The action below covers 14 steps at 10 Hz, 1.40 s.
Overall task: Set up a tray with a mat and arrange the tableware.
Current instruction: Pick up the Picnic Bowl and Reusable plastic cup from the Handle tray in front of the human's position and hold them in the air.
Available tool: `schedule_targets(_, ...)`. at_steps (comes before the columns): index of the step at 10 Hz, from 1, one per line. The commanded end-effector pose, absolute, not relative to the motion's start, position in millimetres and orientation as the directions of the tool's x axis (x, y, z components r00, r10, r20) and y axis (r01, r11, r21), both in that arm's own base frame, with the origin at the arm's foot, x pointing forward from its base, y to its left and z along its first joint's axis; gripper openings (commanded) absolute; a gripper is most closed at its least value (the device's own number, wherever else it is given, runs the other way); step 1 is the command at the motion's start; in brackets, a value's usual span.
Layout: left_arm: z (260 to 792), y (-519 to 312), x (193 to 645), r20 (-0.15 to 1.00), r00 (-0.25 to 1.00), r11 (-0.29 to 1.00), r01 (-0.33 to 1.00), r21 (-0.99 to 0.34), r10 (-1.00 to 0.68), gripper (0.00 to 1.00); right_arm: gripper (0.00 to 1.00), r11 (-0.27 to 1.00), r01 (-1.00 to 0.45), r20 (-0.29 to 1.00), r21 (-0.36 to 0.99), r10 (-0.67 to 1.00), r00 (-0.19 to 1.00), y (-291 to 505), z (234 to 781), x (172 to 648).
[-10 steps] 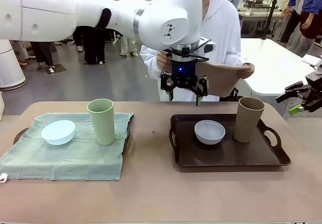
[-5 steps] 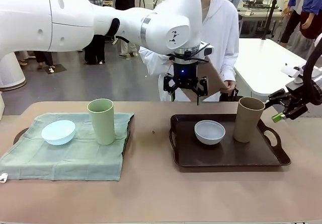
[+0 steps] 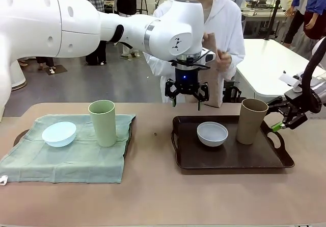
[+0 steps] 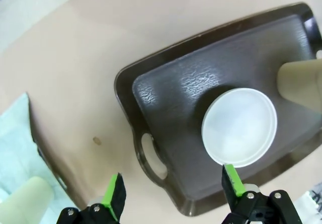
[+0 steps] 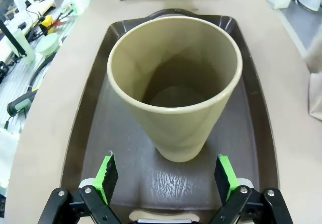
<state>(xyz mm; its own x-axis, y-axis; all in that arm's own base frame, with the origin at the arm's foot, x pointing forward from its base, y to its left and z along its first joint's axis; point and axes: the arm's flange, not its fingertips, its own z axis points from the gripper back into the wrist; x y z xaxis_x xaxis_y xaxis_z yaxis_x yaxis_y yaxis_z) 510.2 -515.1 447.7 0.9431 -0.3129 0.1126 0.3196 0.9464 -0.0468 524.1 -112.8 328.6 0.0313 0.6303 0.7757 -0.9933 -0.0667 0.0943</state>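
Beside tan cup (image 3: pixel 253 121): right gripper (image 3: pixel 275 116) moved closer, fingers spread | left gripper (image 3: pixel 186 102) hovering, fingers spread

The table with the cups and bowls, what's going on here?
A table setting is halfway done. On the left, a green mat carries a pale blue bowl and a green cup. The dark tray holds a white bowl and a tan cup, with no mat. The robot's left hand hovers open above that tray's far edge; its right hand, also open, faces the tan cup.
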Motion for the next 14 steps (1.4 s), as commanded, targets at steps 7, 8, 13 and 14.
schedule_targets(7, 426, -522, 508, 0.084, 0.942, 0.944, 0.328, -0.039, -0.324, 1.00, 1.00, -0.002, -0.999, 0.792, 0.039, 0.610, 0.030, -94, 324, 534)
schedule_targets(8, 426, -522, 508, 0.084, 0.942, 0.944, 0.328, -0.039, -0.324, 1.00, 1.00, -0.002, -0.999, 0.792, 0.039, 0.610, 0.030, -94, 324, 534)
schedule_targets(13, 409, -543, 497, 0.093, 0.943, 0.946, 0.324, -0.033, -0.320, 1.00, 1.00, -0.005, -0.997, 0.783, 0.071, 0.620, 0.052, -73, 313, 538)
schedule_targets(14, 406, -549, 494, 0.097, 0.959, 0.962, 0.270, -0.034, -0.266, 1.00, 1.00, 0.018, -0.996, 0.787, 0.090, 0.612, 0.082, -71, 308, 539)
